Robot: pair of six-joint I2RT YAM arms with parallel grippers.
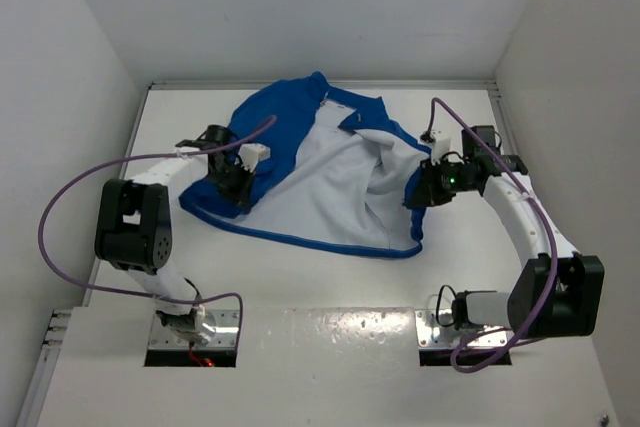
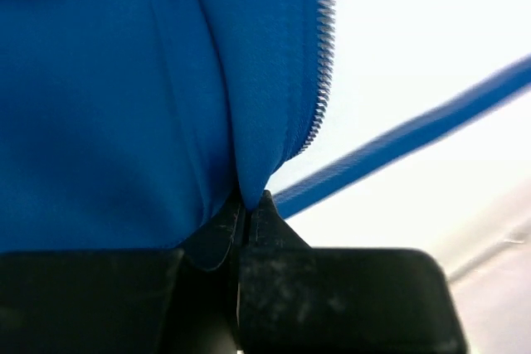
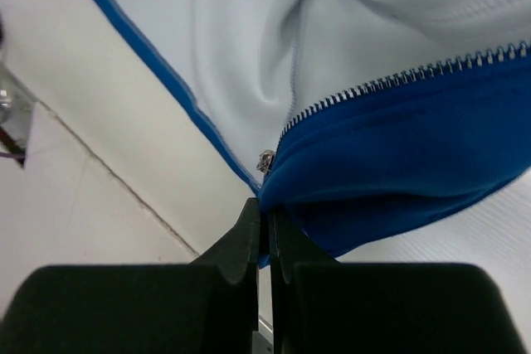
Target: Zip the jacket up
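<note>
Both the left tool (image 2: 247,217) and the right tool (image 3: 265,221) are clamped tight on the jacket (image 1: 330,197), which lies spread open, white lining up, on the bench (image 1: 300,282). Each pinches blue fabric beside zipper teeth (image 2: 323,64).

One jacket (image 1: 320,182) is shown on one counter (image 1: 300,279). Two arms are counted, the left arm (image 1: 132,222) and the right arm (image 1: 520,212), and two purple cables (image 1: 41,232). One row of zipper teeth (image 2: 322,80) is seen just above the left fingers (image 2: 217,234), a second row (image 3: 398,79) above the right fingers (image 3: 241,242).
</note>
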